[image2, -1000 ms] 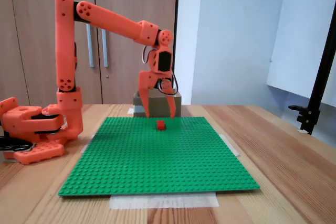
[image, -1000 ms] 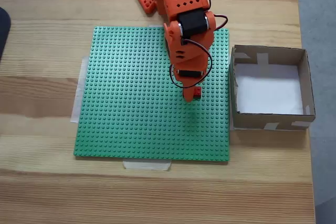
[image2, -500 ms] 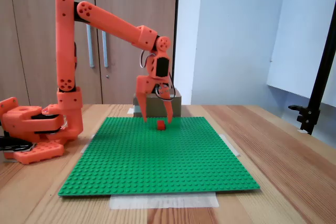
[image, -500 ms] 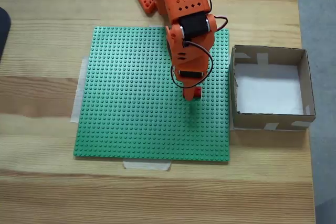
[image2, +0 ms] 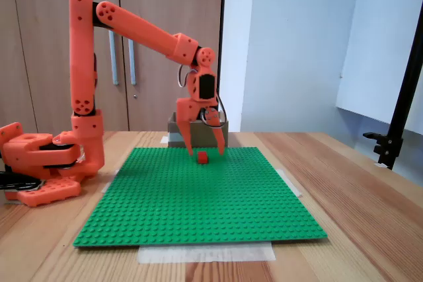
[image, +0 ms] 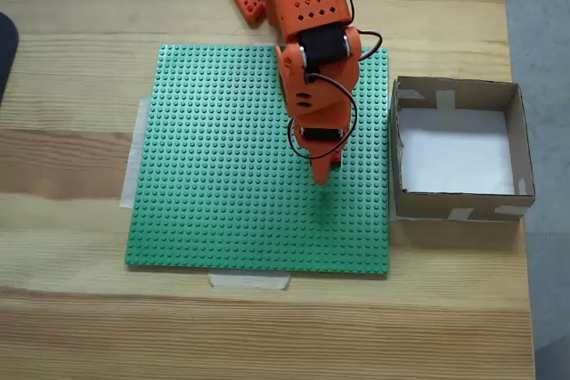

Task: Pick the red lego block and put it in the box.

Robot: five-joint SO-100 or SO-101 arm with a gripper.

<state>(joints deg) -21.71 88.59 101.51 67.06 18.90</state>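
In a fixed view from above, the orange gripper (image: 325, 169) covers most of the red lego block (image: 336, 164), which sits on the studded green baseplate (image: 223, 175) nearer its right edge; its long axis cannot be judged. The cardboard box (image: 517, 144) stands just beyond that edge.

In a fixed view from the side, the gripper (image2: 202, 152) has its jaws spread astride the block (image2: 202, 157), one finger on each side.
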